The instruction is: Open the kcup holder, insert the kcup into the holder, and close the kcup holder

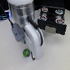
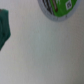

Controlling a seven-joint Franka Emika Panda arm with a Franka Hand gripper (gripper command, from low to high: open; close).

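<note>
The white table (image 2: 45, 55) is filling the wrist view, where the kcup (image 2: 56, 8) is being cropped at the frame edge. It lies beside the arm (image 1: 27, 24). The kcup holder (image 1: 52, 21) is standing well apart. The gripper's jaws are being hidden; their state cannot be told.

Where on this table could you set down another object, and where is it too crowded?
Bare table stretches across the exterior view's left and near side, bordered by the arm and the kcup. More bare surface lies in front of the kcup holder. It is crowded between kcup, arm and holder.
</note>
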